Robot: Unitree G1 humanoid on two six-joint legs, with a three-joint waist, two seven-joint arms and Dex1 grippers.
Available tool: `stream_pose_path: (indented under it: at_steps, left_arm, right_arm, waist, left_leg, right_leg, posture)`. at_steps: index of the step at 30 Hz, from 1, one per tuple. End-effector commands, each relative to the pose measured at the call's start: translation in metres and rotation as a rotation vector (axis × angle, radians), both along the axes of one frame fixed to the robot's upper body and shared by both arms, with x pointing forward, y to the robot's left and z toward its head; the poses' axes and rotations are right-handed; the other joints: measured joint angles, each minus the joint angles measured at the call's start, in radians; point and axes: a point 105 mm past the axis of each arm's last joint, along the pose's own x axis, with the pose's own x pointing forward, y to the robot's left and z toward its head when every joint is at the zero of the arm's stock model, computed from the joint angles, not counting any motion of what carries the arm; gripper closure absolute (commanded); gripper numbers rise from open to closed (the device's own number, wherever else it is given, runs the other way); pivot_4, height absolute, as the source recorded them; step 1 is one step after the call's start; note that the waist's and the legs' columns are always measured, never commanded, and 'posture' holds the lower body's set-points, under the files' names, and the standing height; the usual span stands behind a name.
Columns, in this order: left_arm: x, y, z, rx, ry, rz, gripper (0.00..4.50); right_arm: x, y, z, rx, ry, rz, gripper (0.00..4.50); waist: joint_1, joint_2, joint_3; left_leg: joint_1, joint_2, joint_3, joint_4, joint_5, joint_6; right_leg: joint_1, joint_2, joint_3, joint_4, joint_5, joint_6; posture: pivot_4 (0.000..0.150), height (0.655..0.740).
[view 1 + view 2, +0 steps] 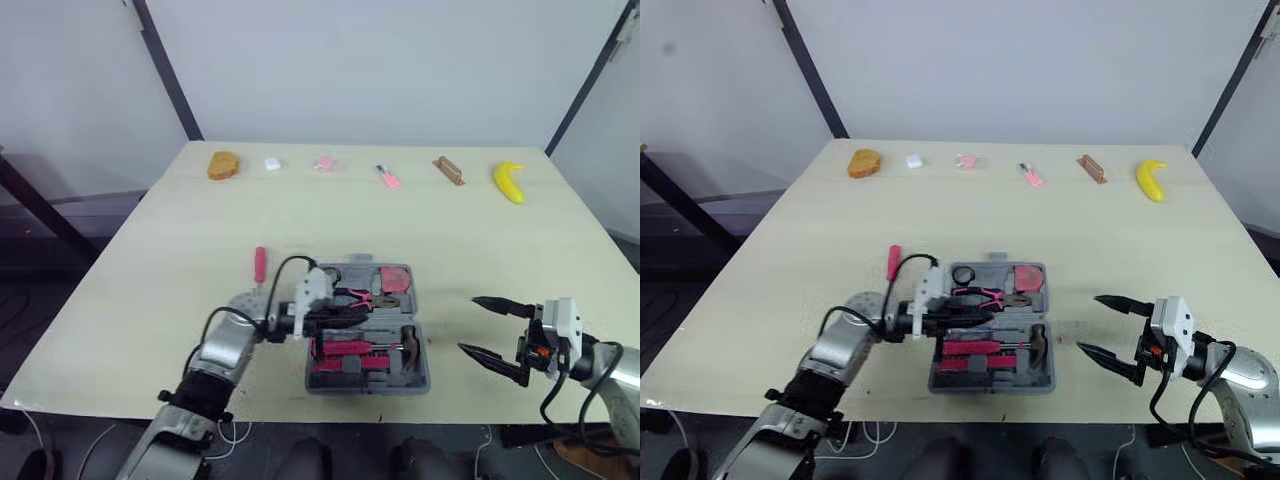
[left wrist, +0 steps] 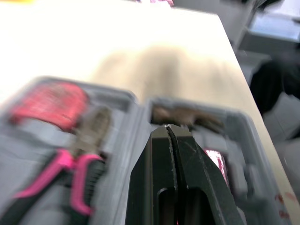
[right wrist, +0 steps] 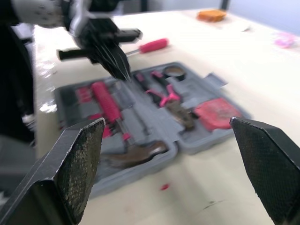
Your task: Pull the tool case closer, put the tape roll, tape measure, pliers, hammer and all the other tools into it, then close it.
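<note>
The grey tool case (image 1: 368, 388) lies open near the table's front edge. In it I see the black tape roll (image 1: 962, 274), pink-handled pliers (image 1: 355, 297), a red tape measure (image 1: 395, 278), a hammer (image 1: 410, 345), a red strip of bits and a thin grey screwdriver. A red-handled screwdriver (image 1: 260, 265) lies on the table just left of the case. My left gripper (image 1: 352, 318) hangs over the case's middle, shut with nothing between its fingers (image 2: 187, 159). My right gripper (image 1: 470, 324) stands open to the right of the case, clear of it.
Along the far edge lie an orange-brown piece (image 1: 223, 165), a small white item (image 1: 272, 163), a pink item (image 1: 323, 162), a pink-handled tool (image 1: 388, 177), a brown block (image 1: 449, 170) and a banana (image 1: 509, 182). Bare tabletop (image 1: 450, 240) surrounds the case.
</note>
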Motion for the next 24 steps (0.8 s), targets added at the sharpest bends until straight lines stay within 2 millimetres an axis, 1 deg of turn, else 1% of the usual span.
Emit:
stream_pose_path:
  at_steps: [1, 3, 6, 7, 9, 12, 13, 14, 15, 16, 17, 18, 20, 22, 24]
  left_arm:
    - [0.002, 0.021, 0.028, -0.123, 0.004, 0.114, 4.45]
    - [0.004, 0.037, 0.037, -0.171, 0.004, 0.197, 4.45]
    - [0.004, 0.058, 0.036, -0.173, -0.003, 0.292, 4.45]
    - [0.002, 0.069, 0.034, -0.168, -0.004, 0.333, 4.23]
    - [-0.005, 0.084, 0.028, -0.157, 0.002, 0.394, 3.63]
    - [-0.018, 0.111, 0.017, -0.141, 0.024, 0.510, 2.23]
    - [-0.022, 0.119, 0.014, -0.133, 0.025, 0.551, 1.69]
    - [-0.025, 0.128, 0.011, -0.123, 0.024, 0.591, 1.50]
    - [-0.028, 0.133, 0.009, -0.117, 0.023, 0.615, 0.83]
    - [-0.031, 0.140, 0.007, -0.110, 0.025, 0.650, 0.58]
    - [-0.033, 0.145, 0.006, -0.107, 0.026, 0.671, 0.17]
    - [-0.039, 0.158, 0.005, -0.102, 0.029, 0.729, 0.07]
    - [-0.052, 0.187, -0.001, -0.081, 0.032, 0.859, 0.07]
    - [-0.064, 0.207, -0.005, -0.073, 0.038, 0.958, 0.07]
    - [-0.075, 0.222, -0.010, -0.066, 0.053, 1.035, 0.07]
  right_arm:
    - [0.005, -0.011, 0.000, 0.019, -0.011, -0.075, 0.00]
    - [0.008, -0.016, -0.004, 0.030, -0.002, -0.121, 0.00]
    - [0.009, -0.022, -0.009, 0.032, 0.005, -0.170, 0.00]
    - [0.009, -0.026, -0.012, 0.029, 0.004, -0.190, 0.00]
    - [0.007, -0.033, -0.016, 0.031, 0.013, -0.214, 0.00]
    - [0.003, -0.046, -0.019, 0.042, 0.021, -0.271, 0.00]
    - [0.002, -0.050, -0.020, 0.041, 0.021, -0.289, 0.00]
    - [0.001, -0.053, -0.020, 0.042, 0.019, -0.307, 0.00]
    - [0.000, -0.055, -0.020, 0.044, 0.018, -0.317, 0.00]
    - [-0.002, -0.058, -0.021, 0.048, 0.023, -0.333, 0.00]
    - [-0.004, -0.060, -0.021, 0.051, 0.026, -0.343, 0.00]
    - [-0.008, -0.066, -0.024, 0.045, 0.037, -0.361, 0.00]
    - [-0.019, -0.079, -0.029, 0.034, 0.062, -0.407, 0.00]
    - [-0.028, -0.092, -0.032, 0.026, 0.081, -0.455, 0.00]
    - [-0.038, -0.102, -0.035, 0.020, 0.093, -0.494, 0.00]
  waist:
    - [-0.002, 0.000, 0.000]
    - [-0.003, 0.000, 0.000]
    - [-0.003, 0.000, 0.001]
    - [-0.003, 0.000, 0.001]
    - [-0.003, 0.000, 0.001]
    - [-0.005, -0.001, 0.001]
    - [-0.004, -0.001, 0.001]
    - [-0.004, -0.001, 0.001]
    - [-0.003, -0.001, 0.001]
    - [-0.003, -0.001, 0.001]
    - [-0.002, -0.001, 0.001]
    - [-0.002, -0.001, 0.001]
    - [-0.003, -0.001, 0.001]
    - [-0.004, -0.001, 0.001]
    - [-0.004, -0.002, 0.002]
  left_leg:
    - [0.000, 0.000, 0.000, 0.000, 0.000, 0.000]
    - [0.000, 0.000, -0.001, -0.001, 0.000, 0.000]
    - [0.000, 0.000, -0.001, -0.001, 0.000, 0.000]
    - [0.000, 0.000, -0.001, -0.001, 0.000, 0.000]
    - [0.001, 0.000, 0.000, -0.003, 0.000, 0.000]
    - [0.001, 0.000, 0.001, -0.006, 0.000, 0.000]
    - [0.001, 0.000, 0.002, -0.007, 0.000, 0.000]
    - [0.001, 0.000, 0.002, -0.008, 0.000, 0.000]
    - [0.001, 0.000, 0.002, -0.008, 0.000, 0.000]
    - [0.001, 0.000, 0.002, -0.008, 0.000, 0.000]
    - [0.001, 0.000, 0.002, -0.008, 0.000, 0.000]
    - [0.001, 0.000, 0.002, -0.008, 0.000, 0.000]
    - [0.001, 0.001, 0.003, -0.009, 0.000, 0.000]
    - [0.001, 0.001, 0.003, -0.011, 0.000, 0.000]
    - [0.001, 0.001, 0.003, -0.012, 0.000, 0.000]
  right_leg:
    - [0.000, 0.000, 0.000, 0.000, 0.000, 0.000]
    - [0.000, 0.000, 0.000, 0.000, 0.000, 0.000]
    - [-0.001, -0.001, 0.000, 0.000, 0.000, 0.000]
    - [-0.001, -0.001, 0.001, 0.000, 0.000, 0.000]
    - [-0.001, -0.001, 0.002, 0.000, 0.000, 0.000]
    - [-0.002, -0.002, 0.003, -0.001, 0.000, 0.000]
    - [-0.003, -0.002, 0.004, -0.001, 0.000, 0.000]
    - [-0.004, -0.003, 0.004, -0.001, 0.000, 0.000]
    - [-0.004, -0.003, 0.004, -0.001, 0.000, 0.000]
    - [-0.004, -0.003, 0.004, -0.001, 0.000, 0.000]
    - [-0.004, -0.003, 0.004, -0.001, 0.000, 0.000]
    - [-0.004, -0.003, 0.004, -0.001, 0.000, 0.000]
    - [-0.004, -0.004, 0.004, -0.002, 0.000, 0.000]
    - [-0.005, -0.005, 0.004, -0.003, 0.000, 0.000]
    - [-0.005, -0.005, 0.004, -0.005, 0.000, 0.000]
  posture:
    - [0.150, 0.7400]
    - [0.150, 0.7400]
    - [0.150, 0.7400]
    - [0.150, 0.7400]
    - [0.150, 0.7400]
    - [0.150, 0.7400]
    - [0.150, 0.7400]
    - [0.150, 0.7400]
    - [0.150, 0.7400]
    - [0.150, 0.7400]
    - [0.150, 0.7400]
    - [0.150, 0.7400]
    - [0.150, 0.7400]
    - [0.150, 0.7400]
    - [0.150, 0.7400]
